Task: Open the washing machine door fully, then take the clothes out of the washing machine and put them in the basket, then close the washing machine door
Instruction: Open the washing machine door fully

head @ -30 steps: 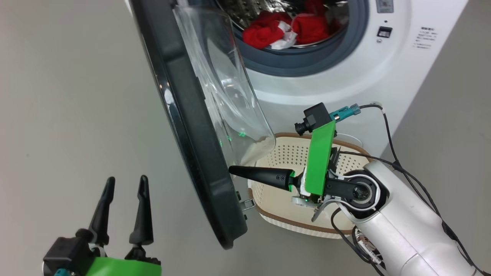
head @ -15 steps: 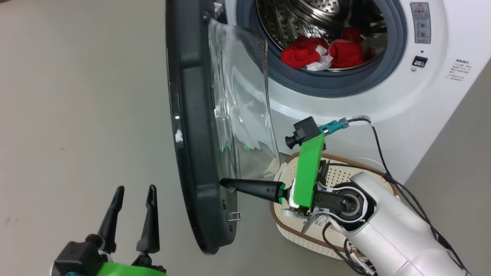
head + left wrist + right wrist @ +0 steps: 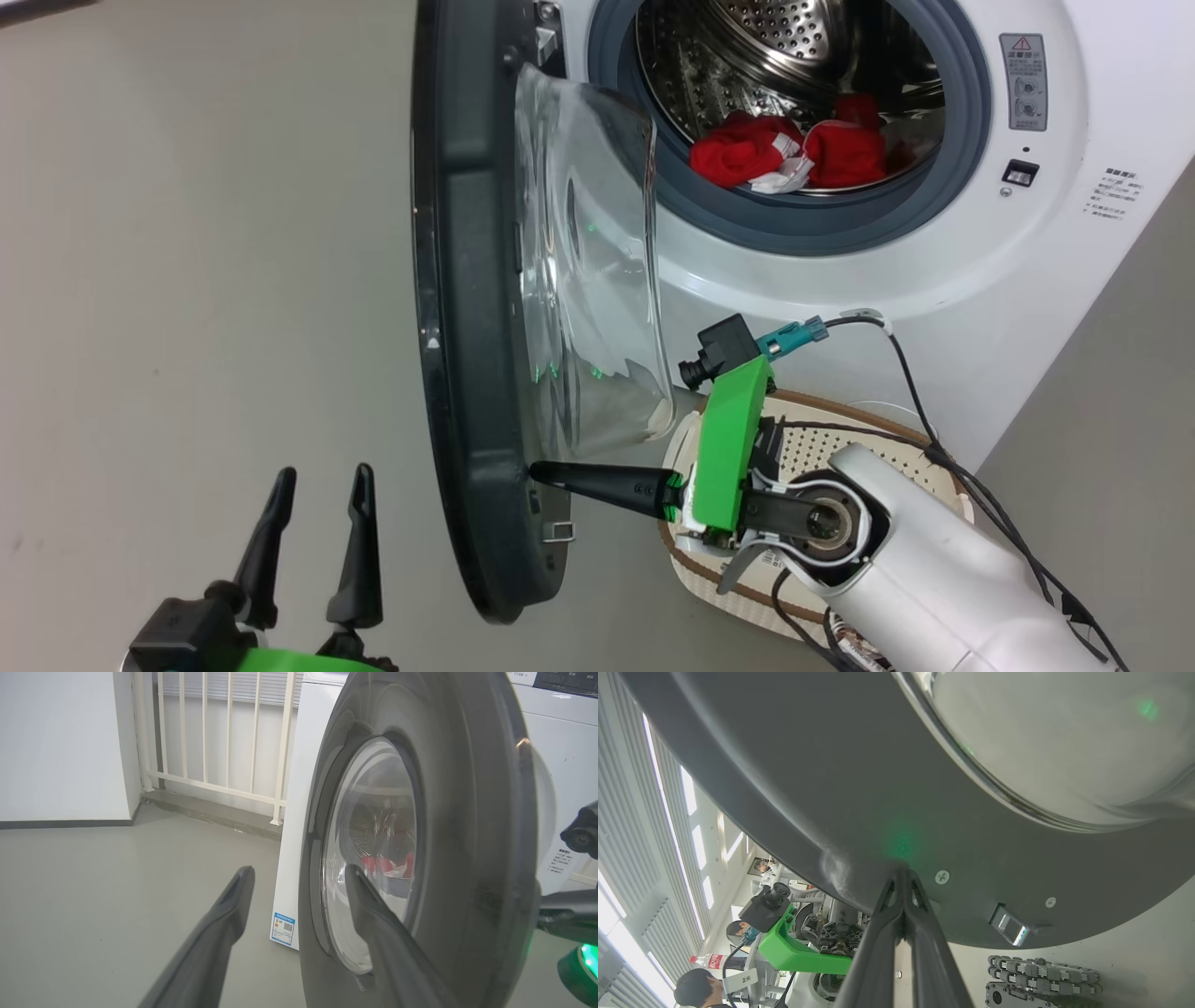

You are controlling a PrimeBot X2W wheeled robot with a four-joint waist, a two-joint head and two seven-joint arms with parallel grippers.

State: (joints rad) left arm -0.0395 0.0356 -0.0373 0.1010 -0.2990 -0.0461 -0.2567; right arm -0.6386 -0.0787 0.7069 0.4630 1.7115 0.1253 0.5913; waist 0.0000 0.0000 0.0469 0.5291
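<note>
A big white front-loading washing machine (image 3: 840,299) fills the upper right, its round, black-rimmed glass door (image 3: 476,373) standing edge-on at centre. The right gripper (image 3: 537,471), fingers pinched together, touches the rim's inner face. The left gripper (image 3: 323,474) hovers at lower left, spread wide and empty. Bright red fabric garments (image 3: 794,154) lie in the drum (image 3: 775,37). A cream perforated plastic basket (image 3: 812,448) sits at lower right.

You'll find little here that you can truly read. On the washing machine (image 3: 943,271) front, a grey label (image 3: 1024,82) carries a red warning triangle above small pictograms; the printed lines (image 3: 1116,194) further right are too small to make out. Its side bears a blue sticker (image 3: 283,928) with a QR code (wording illegible). A white tag (image 3: 741,978) seems to start with "2".
</note>
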